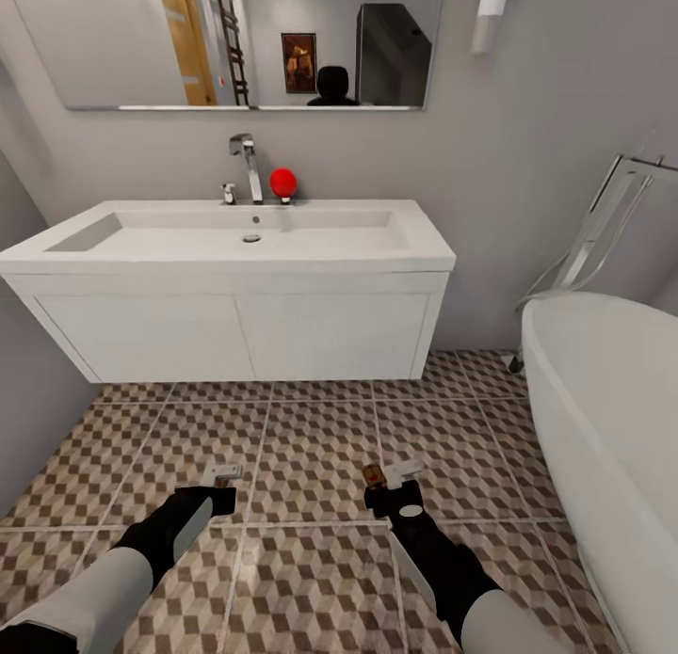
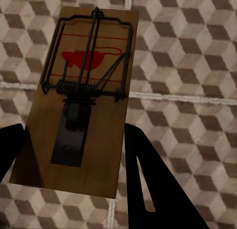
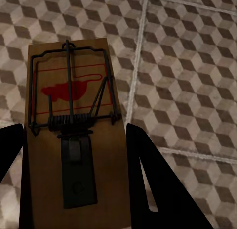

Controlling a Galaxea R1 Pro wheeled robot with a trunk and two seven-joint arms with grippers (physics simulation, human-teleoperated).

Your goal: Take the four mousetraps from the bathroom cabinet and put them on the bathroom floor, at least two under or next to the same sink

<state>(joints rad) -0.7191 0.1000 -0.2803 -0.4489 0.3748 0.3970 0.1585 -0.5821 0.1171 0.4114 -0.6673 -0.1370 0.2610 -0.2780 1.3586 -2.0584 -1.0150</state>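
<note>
From the head camera, two arms are reaching out over the bathroom floor (image 1: 311,447) in front of one bathroom sink (image 1: 235,235); the left gripper (image 1: 224,472) and right gripper (image 1: 391,473) are each carrying something small. In the left wrist view, black fingers (image 2: 148,179) are clamping one mousetrap (image 2: 84,105) above the tiles. In the right wrist view, the fingers (image 3: 148,184) are pinching a second mousetrap (image 3: 74,125).

Both mousetraps (image 2: 79,100) (image 3: 74,130) are smooth brown wood with dark metal wire. The bathroom floor (image 1: 311,447) is slightly glossy patterned tile. The sink (image 1: 235,240) looks smooth white; its tap (image 1: 247,165) shiny chrome.
</note>
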